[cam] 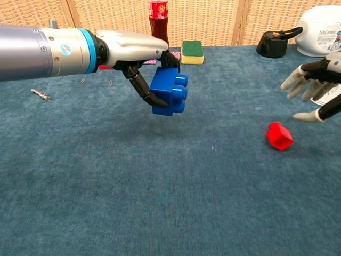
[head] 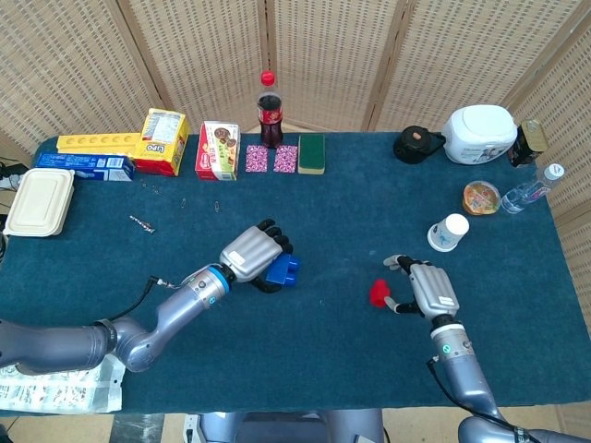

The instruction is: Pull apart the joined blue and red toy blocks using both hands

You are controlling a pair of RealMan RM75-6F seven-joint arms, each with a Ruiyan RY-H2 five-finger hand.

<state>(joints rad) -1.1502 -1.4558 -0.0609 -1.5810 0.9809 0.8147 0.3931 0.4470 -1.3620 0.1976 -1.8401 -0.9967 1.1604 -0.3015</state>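
My left hand [head: 251,254] [cam: 139,58] grips the blue block [head: 283,270] [cam: 169,91] and holds it just above the cloth, left of the table's middle. The red block [head: 379,293] [cam: 279,136] lies tilted on the blue cloth, apart from the blue one. My right hand [head: 426,287] [cam: 315,88] hovers just to the right of the red block with its fingers spread and nothing in them.
A white paper cup [head: 449,232] stands behind my right hand. Along the back edge are a cola bottle [head: 269,110], snack boxes [head: 217,149], a green sponge [head: 311,153] [cam: 192,52], a black kettle [head: 417,144] and a white cooker [head: 479,134]. Small screws [head: 141,222] lie at the left.
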